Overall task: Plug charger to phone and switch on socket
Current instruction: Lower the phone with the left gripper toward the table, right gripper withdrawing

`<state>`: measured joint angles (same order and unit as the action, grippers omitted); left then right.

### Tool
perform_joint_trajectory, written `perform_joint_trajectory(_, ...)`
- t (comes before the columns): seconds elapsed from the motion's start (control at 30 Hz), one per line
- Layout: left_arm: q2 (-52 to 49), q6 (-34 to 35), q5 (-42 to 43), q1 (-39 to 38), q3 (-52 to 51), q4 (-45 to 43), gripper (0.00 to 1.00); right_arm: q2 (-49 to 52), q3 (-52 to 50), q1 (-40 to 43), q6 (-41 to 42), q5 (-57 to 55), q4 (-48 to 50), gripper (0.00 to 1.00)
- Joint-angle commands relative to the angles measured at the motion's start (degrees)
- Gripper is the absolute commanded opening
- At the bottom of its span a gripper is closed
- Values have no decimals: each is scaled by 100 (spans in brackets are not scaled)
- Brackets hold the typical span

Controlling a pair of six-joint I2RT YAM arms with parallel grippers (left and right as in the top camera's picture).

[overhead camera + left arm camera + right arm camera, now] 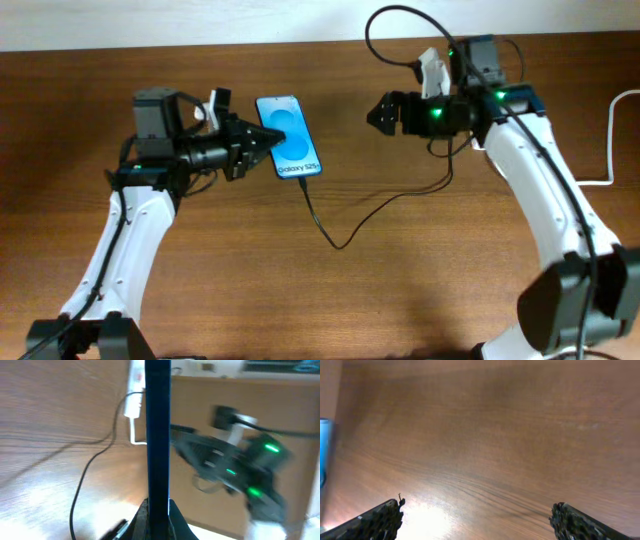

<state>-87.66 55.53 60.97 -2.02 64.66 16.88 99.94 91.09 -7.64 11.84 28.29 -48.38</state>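
Phone (292, 140) – slim rectangle, black edge, glossy bright blue screen reading "Galaxy S25", left of table centre. Left gripper (262, 141) is clenched on its side edge. One phone. One charger (340, 240) – thin black cable looping across the wood-grain table (330, 310) and meeting the phone's lower end. One socket (135, 382), a white oblong strip with a thick white cord (131, 430). Right gripper (476, 506) is released, jaws wide, nothing between them, near the phone's other side.
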Motion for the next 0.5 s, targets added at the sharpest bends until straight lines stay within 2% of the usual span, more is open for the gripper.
perform_joint_trajectory(0.0, 2, -249, -837, -422, -13, 232, 0, -422, 188, -11, -221, -205, -151, 98)
perform_joint_trajectory(0.13, -48, -308, -1775, -905, -13, 398, 0, -656, 188, -11, -221, -328, -343, 98)
perform_joint_trajectory(0.27, -199, -739, -3115, -1283, -13, 446, 0, -767, 188, -11, -221, -374, -584, 98)
perform_joint_trajectory(0.47, -820, -1523, -3270, -1246, -11, 234, 0, -765, 188, -22, -262, -374, -896, 98)
